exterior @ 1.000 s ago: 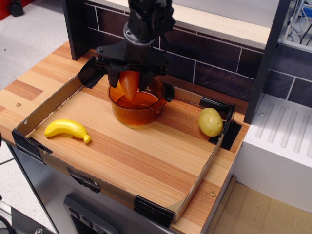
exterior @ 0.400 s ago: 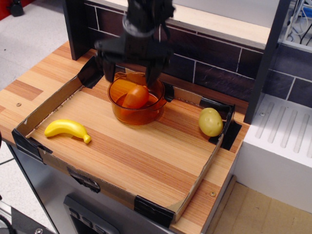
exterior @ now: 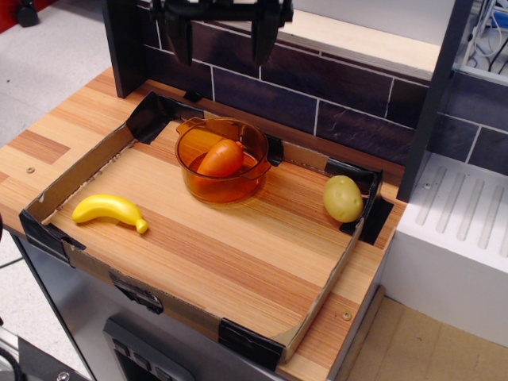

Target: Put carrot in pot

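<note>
Carrot [exterior: 221,158] lies tilted inside the pot [exterior: 190,184], fat end up toward the right, tip down-left on the pot floor; pot sits near the back of the cardboard-edged tray [exterior: 79,168] on the wood table [exterior: 48,135]. Gripper [exterior: 221,36] hangs high at the top edge of view, well above the pot, w/ its two black fingers [exterior: 179,38] spread wide apart & nothing between them. Banana [exterior: 109,212] lies at the tray's front-left, potato [exterior: 343,198] in the right corner, both well apart from the pot.
</note>
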You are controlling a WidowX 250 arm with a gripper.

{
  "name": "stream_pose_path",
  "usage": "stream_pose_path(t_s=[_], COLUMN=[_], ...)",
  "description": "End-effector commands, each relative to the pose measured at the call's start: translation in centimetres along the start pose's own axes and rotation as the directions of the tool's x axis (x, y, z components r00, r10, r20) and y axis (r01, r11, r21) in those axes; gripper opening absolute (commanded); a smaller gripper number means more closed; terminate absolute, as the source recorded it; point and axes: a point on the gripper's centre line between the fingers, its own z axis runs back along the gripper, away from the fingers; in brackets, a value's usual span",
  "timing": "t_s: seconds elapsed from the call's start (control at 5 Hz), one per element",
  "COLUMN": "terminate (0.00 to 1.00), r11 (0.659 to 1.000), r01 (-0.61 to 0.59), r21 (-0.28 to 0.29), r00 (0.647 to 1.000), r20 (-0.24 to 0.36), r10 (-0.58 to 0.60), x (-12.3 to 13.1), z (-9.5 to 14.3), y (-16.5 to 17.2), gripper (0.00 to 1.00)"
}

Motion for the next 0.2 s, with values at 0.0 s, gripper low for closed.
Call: stream_pose_path(t_s=[0.0], terminate=[1.00], r11=[1.000], r01=[-0.012], r21=[-0.029], r00=[0.998], r20=[0.053], r10=[0.013], x=[0.14], z=[2.45], y=[0.78], gripper=[1.00])
